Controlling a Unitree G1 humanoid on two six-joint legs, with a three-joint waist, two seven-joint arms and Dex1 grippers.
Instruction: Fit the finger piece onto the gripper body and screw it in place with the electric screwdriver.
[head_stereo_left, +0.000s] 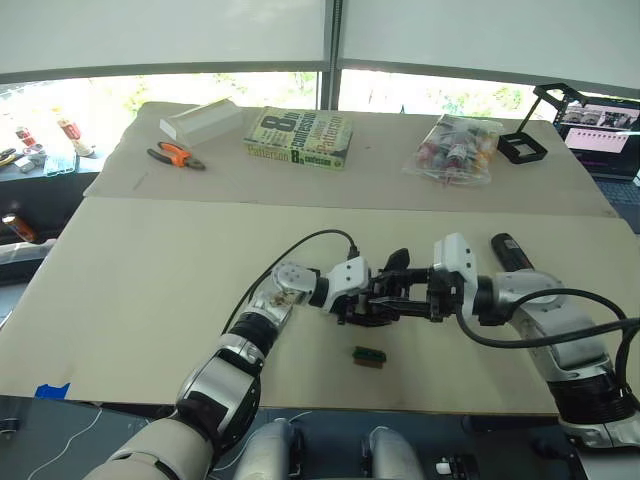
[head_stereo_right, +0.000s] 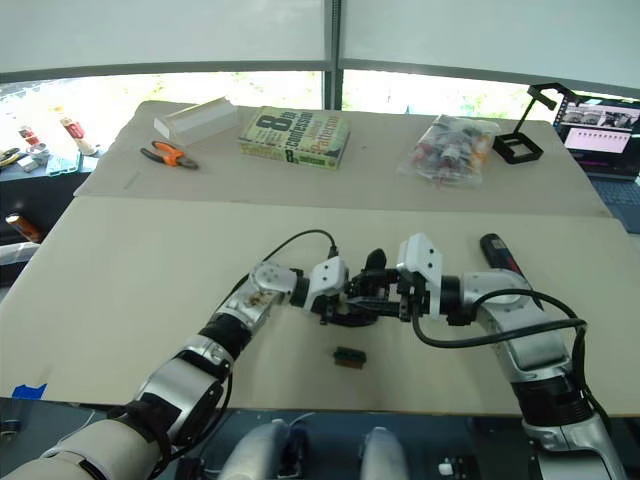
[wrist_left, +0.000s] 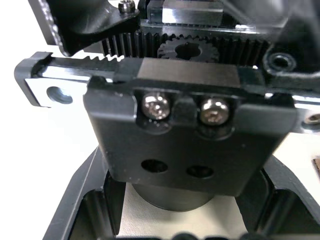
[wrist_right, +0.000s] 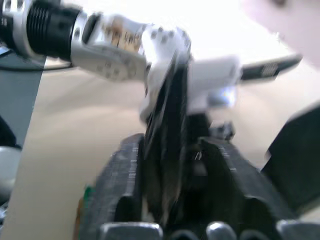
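The chunky black mechanical gripper body is held above the beige surface, between both tools, its long axis running front to back; the left tool and right tool meet at it, but whether their fingers clamp it cannot be told; the thick black cylindrical electric screwdriver lies behind the right arm, pointing away from the robot; a small green-topped block lies just nearer.

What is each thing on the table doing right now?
gripper body, between the left hand and the right hand.
electric screwdriver, lying flat, untouched.
pliers, lying flat.
book, closed, lying flat.
green-topped block, lying loose near the front edge.
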